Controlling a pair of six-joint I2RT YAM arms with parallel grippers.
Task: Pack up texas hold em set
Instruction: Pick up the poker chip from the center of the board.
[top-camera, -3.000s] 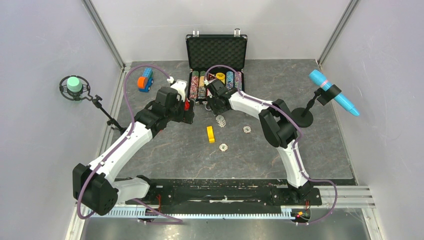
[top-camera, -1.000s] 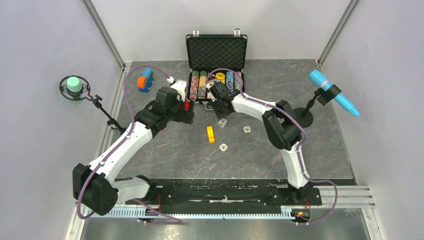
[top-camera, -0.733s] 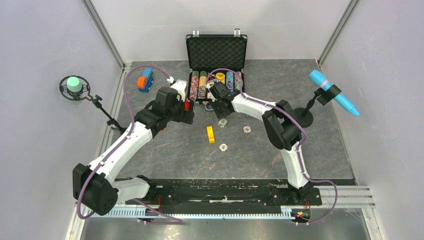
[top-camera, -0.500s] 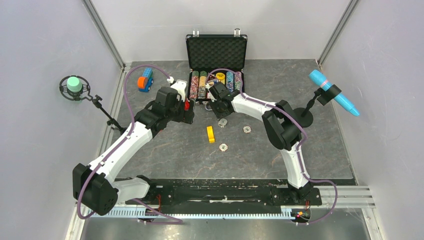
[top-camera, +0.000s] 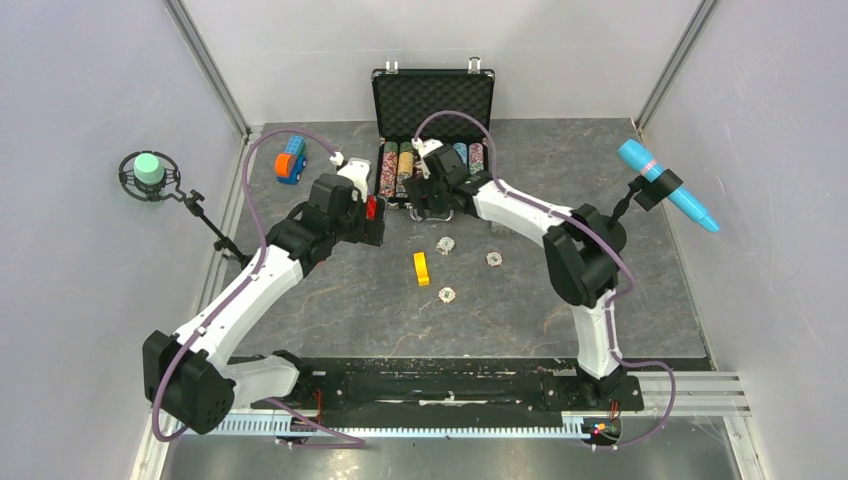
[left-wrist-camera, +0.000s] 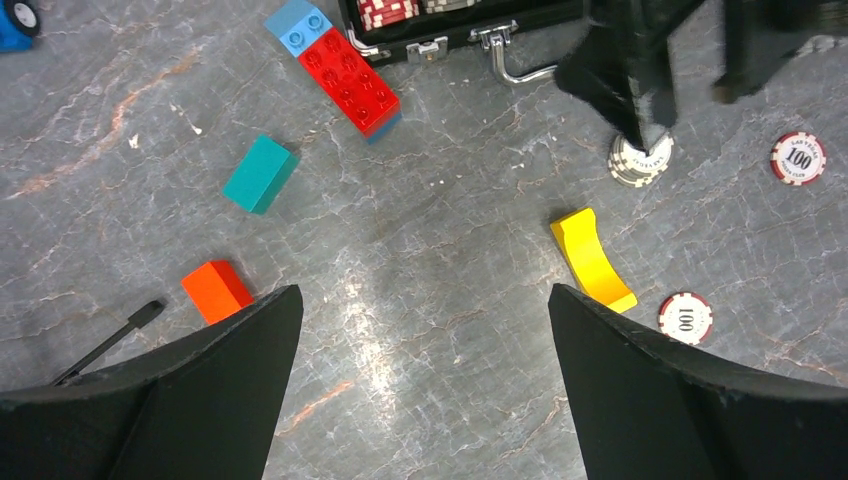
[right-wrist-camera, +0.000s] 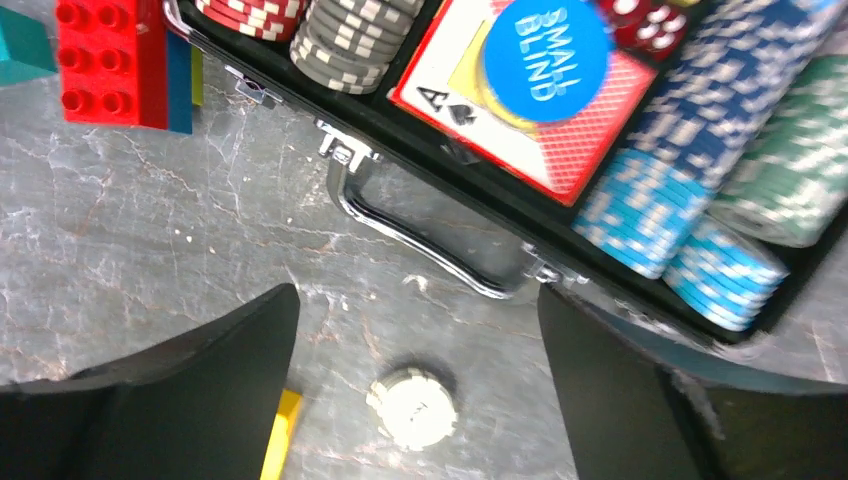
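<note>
The black case (top-camera: 432, 104) of the texas hold em set lies open at the back, with rows of coloured chips (top-camera: 430, 163) in its tray. My right gripper (top-camera: 431, 202) hovers open over the silver handle (right-wrist-camera: 420, 236), with nothing between its fingers. Below it a small stack of pale chips (right-wrist-camera: 415, 409) stands on the table, free of the fingers. Two single chips (left-wrist-camera: 798, 158) (left-wrist-camera: 685, 318) lie flat nearby. My left gripper (left-wrist-camera: 422, 300) hangs open over bare table left of the case front.
A yellow block (left-wrist-camera: 592, 260) lies left of the loose chips. A red and blue brick (left-wrist-camera: 345, 75), a teal block (left-wrist-camera: 260, 173) and an orange block (left-wrist-camera: 216, 290) sit left of the case. A toy vehicle (top-camera: 290, 160) stands at the back left.
My right gripper has opened, let go of the chip stack and moved back towards the case. The stack stays on the table. The left arm has barely moved.
</note>
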